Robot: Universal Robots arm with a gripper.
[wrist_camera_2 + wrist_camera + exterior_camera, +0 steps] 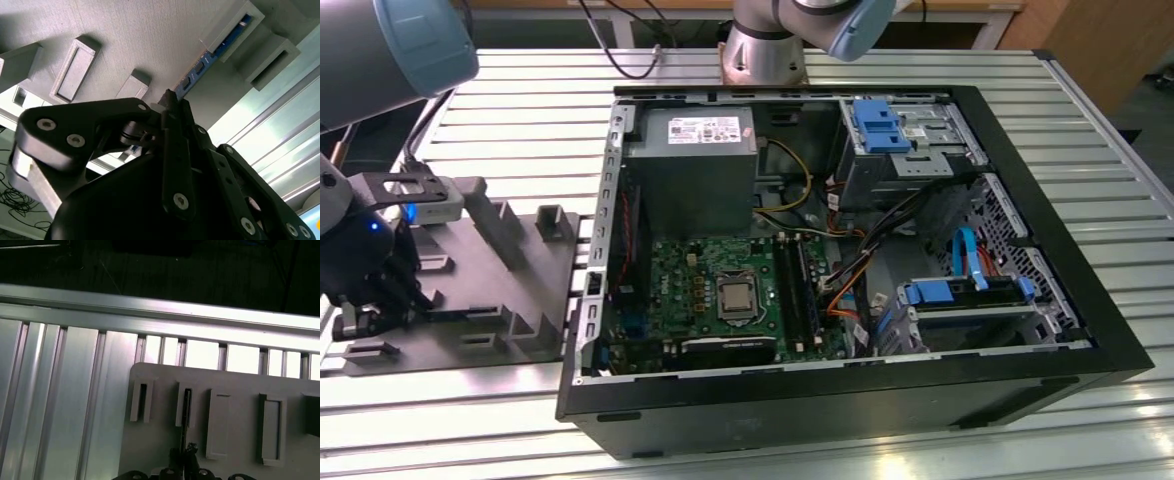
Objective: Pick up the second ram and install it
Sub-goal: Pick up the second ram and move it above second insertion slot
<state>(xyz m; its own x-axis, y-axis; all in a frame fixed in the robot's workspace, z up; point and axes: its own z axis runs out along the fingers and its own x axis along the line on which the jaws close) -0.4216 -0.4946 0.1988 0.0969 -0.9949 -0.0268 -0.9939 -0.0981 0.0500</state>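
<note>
In both wrist views the second ram is a thin dark stick standing on edge in a slot of the grey holder tray (235,385). In the second wrist view the second ram (200,67) runs from that slot to my black fingertips. The gripper (172,100) is closing on its near end, and the fingers still have a small gap. In the first wrist view the second ram (187,412) leads straight to the gripper (185,460). In the exterior view the gripper (358,315) hangs low over the holder tray (494,300) at the exterior view's left, away from the open computer case (854,400).
The case lies open on a ribbed aluminium table (520,110). Inside are the green motherboard (707,270) with its processor socket (736,296), dark memory slots (795,285), a grey power supply (691,160), blue drive brackets and orange cables. Several raised grey blocks (75,67) stand on the tray.
</note>
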